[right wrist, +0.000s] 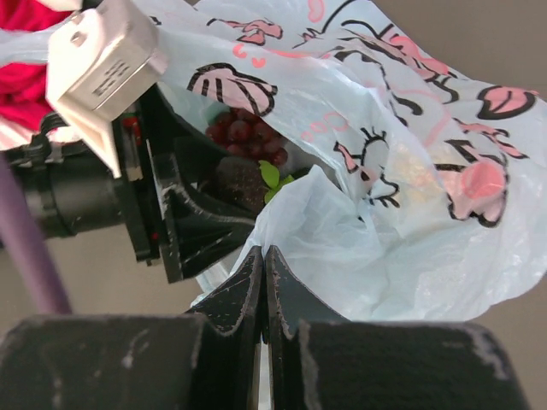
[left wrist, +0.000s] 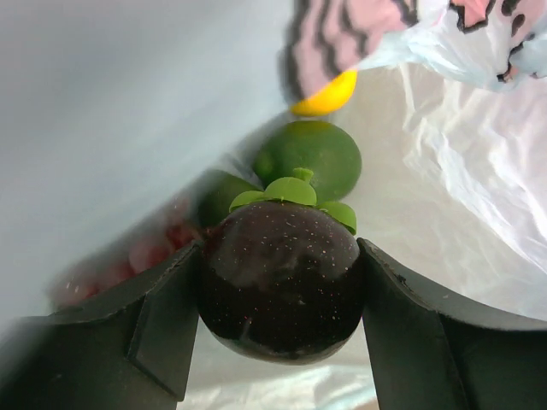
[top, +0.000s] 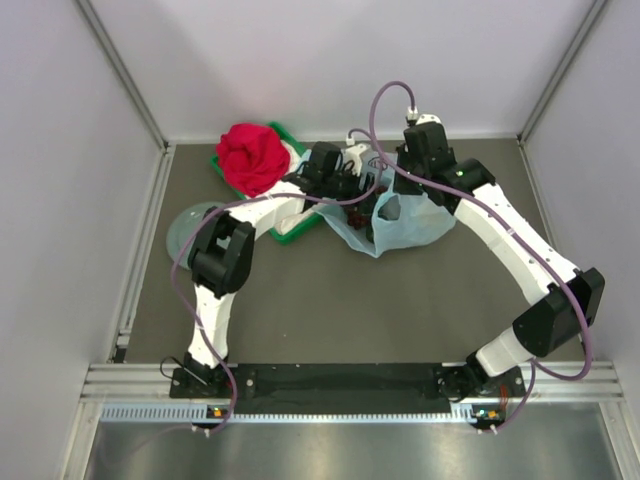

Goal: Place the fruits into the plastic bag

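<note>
Left gripper (left wrist: 278, 320): inside the plastic bag (left wrist: 444, 171), clamped on either side of the dark round fruit (left wrist: 280, 265), which is glossy with a green calyx on top. Beyond it in the bag: dark green fruit (left wrist: 314, 158), orange-yellow citrus (left wrist: 329, 96); grapes (right wrist: 244, 130) alongside.
Right gripper (right wrist: 263, 273): closed, pinching the bag's film.
Bag: translucent light blue, pink-and-black prints, no legible words.
Adjacent on tabletop (top: 350, 310): green tray (top: 292, 230) with red cloth (top: 250, 157); plate (top: 185, 225).

Dark table (top: 330, 300): plastic bag (top: 415, 225) mid-back, green tray (top: 292, 233) beside, plate (top: 185, 222) left
</note>
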